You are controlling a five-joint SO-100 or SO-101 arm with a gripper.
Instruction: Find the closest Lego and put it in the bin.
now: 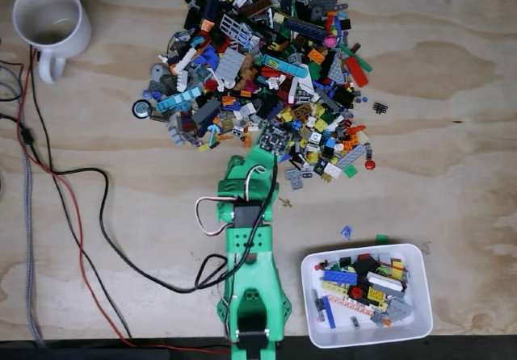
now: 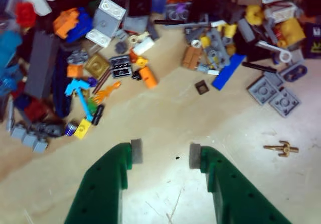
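- In the fixed view we see the green arm (image 1: 252, 271) reaching up from the bottom edge of the wooden table (image 1: 452, 94), its front end at the lower edge of the big Lego pile (image 1: 262, 61).
- In the wrist view the gripper (image 2: 162, 153) hangs over bare wood with its jaws spread apart and nothing between them; each green finger ends in a small grey pad (image 2: 136, 151).
- Just ahead of the fingers in the wrist view lies the near fringe of the pile: an orange piece (image 2: 148, 77), a small dark square piece (image 2: 201, 88), a blue plate (image 2: 228, 72) and two grey square plates (image 2: 275, 96).
- A small gold piece (image 2: 282, 148) lies alone on the wood to the right of the gripper in the wrist view, apart from the pile.
- The bin (image 1: 311, 295) sits at the lower right of the fixed view, just right of the arm's base and well apart from the pile; it already holds a heap of mixed bricks (image 1: 363, 286).
- A blue piece (image 1: 346, 232) lies on the table just above the bin.
- We see a white mug (image 1: 50, 17) in the top left corner of the fixed view, and black and red cables (image 1: 77, 215) trailing along the left side to the arm.
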